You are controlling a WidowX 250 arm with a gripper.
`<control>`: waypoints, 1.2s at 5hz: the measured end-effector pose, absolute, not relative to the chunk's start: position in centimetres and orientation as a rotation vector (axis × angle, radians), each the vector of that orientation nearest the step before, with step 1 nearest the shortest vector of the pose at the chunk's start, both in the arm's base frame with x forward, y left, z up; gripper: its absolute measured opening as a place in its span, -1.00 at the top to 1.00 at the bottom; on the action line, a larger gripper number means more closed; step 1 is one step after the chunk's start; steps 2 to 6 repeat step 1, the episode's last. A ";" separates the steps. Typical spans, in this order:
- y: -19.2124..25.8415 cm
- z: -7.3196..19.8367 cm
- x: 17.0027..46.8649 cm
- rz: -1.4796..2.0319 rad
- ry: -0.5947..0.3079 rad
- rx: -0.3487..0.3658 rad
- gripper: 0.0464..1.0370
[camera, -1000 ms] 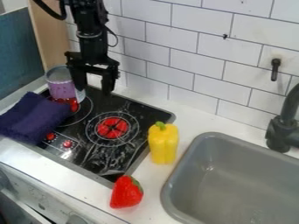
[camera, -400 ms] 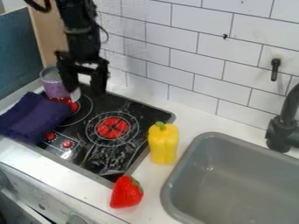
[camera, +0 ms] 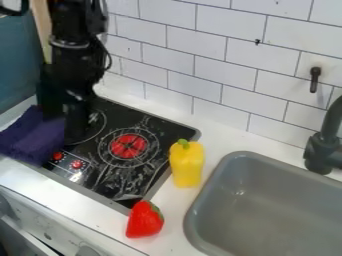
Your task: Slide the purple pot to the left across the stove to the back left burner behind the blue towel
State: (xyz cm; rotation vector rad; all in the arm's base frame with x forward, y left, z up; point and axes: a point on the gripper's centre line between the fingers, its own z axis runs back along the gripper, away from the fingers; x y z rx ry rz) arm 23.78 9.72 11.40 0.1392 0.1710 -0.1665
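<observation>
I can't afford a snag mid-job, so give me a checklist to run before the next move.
- Black tool clear of the folded dark purple cloth: cannot tell, they overlap in this view.
- Cloth off the flat black stovetop: not ok, it lies over the left side.
- Yellow plastic-looking bell pepper clear of the tool: ok, between stovetop and grey sink.
- Red strawberry with green leaves clear of the tool: ok, by the stovetop's near corner.
</observation>
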 end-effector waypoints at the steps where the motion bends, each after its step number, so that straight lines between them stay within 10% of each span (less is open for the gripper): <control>1: 11.5 10.8 21.5 -0.234 0.190 0.088 -0.93; 6: 11.5 10.8 21.5 -0.234 0.190 0.088 -0.93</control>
